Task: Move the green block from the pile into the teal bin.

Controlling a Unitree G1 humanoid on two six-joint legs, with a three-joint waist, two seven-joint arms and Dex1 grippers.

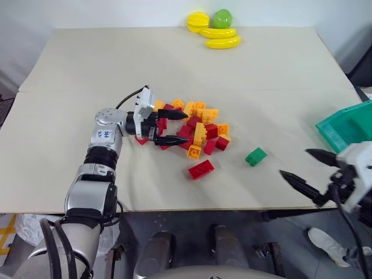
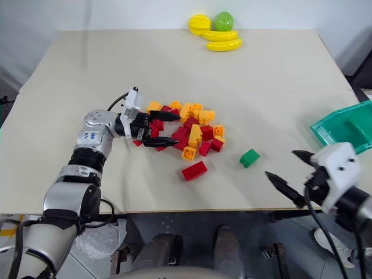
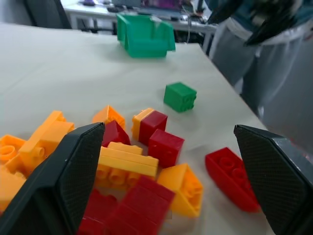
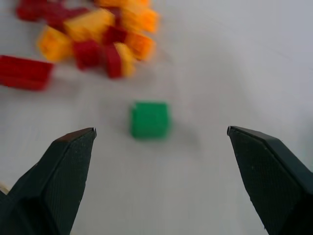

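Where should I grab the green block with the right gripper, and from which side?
Grip the green block across its two flat side walls, coming down from above on the robot's right. It lies alone on the table, apart from the pile, so both sides are free. The right gripper is open, probably wide enough to straddle it.
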